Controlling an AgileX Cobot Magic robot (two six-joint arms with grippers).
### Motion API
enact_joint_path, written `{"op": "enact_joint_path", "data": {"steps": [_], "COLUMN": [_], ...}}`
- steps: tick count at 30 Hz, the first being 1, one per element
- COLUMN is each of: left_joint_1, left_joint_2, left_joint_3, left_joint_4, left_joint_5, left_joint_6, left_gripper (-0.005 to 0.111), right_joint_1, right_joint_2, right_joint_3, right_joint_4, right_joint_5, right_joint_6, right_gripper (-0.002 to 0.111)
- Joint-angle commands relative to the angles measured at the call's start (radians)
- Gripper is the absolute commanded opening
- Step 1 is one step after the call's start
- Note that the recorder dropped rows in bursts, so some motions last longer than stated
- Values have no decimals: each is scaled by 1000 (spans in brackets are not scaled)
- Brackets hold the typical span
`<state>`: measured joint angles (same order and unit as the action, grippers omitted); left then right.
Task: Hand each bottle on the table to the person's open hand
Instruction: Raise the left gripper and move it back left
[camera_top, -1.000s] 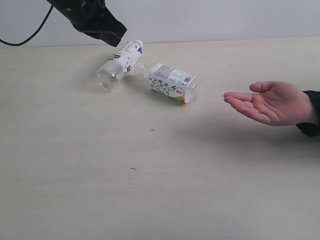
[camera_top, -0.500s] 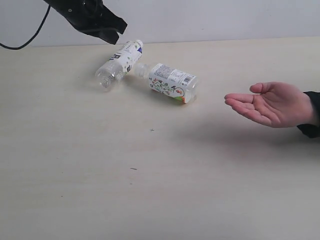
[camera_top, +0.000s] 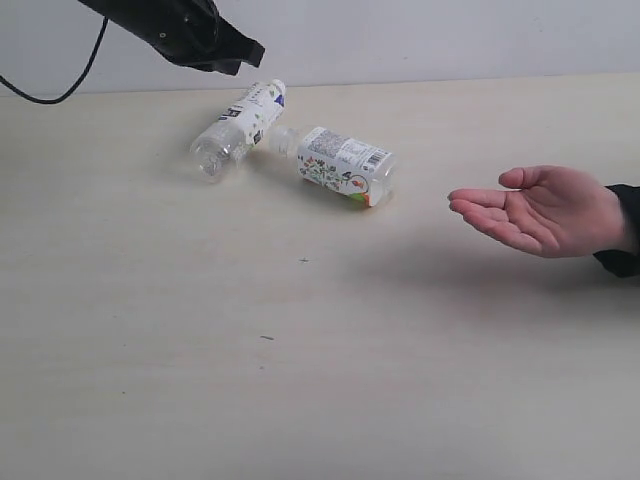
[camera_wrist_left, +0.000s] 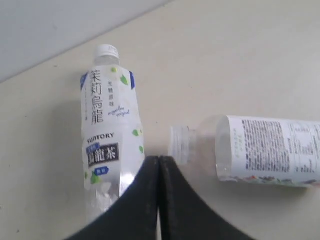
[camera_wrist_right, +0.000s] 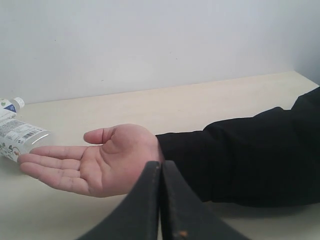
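Two bottles lie on their sides on the table (camera_top: 300, 330). The white-green bottle (camera_top: 238, 128) with its white cap lies at the back left, and the floral bottle (camera_top: 345, 165) is just right of it. My left gripper (camera_top: 240, 55) hangs shut and empty above and behind the white-green bottle (camera_wrist_left: 111, 130); its fingertips (camera_wrist_left: 152, 165) are pressed together over the gap beside the floral bottle (camera_wrist_left: 265, 155). The person's open hand (camera_top: 530, 210) waits palm up at the right. My right gripper (camera_wrist_right: 161, 166) is shut, close to that hand (camera_wrist_right: 100, 162). The pink-white and dark-print bottles are out of view.
A black cable (camera_top: 60, 85) trails from the left arm at the back left. The person's dark sleeve (camera_wrist_right: 250, 150) crosses the right side. A pale wall (camera_top: 450, 35) runs behind the table's far edge. A few tiny specks (camera_top: 267, 338) dot the tabletop.
My left gripper has moved back from the white-green bottle. The bottles have not moved, and the hand has shifted only slightly.
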<state>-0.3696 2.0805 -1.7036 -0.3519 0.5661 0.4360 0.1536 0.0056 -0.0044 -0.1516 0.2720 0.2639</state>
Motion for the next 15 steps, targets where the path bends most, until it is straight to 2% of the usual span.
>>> {"op": "enact_joint_path", "data": {"steps": [1,7,10,15], "left_joint_1": [3,3,3,3], "left_joint_2": [7,18,44,141], "left_joint_3": [2,-39,-145,-394], "left_joint_4": [1,64,138,223], "left_joint_5": [-69,-30,97,342], "left_joint_6": [-30,-64,-139,-213], "left_gripper": [0,0,0,0], "right_joint_1": [3,3,3,3], "right_joint_2": [-6,-6,-6,-6], "right_joint_3": [4,4,4,4], "right_joint_4": [-4,-4,-4,-4], "right_joint_5": [-8,-8,-8,-8], "right_joint_6": [0,0,0,0], "right_gripper": [0,0,0,0]}}
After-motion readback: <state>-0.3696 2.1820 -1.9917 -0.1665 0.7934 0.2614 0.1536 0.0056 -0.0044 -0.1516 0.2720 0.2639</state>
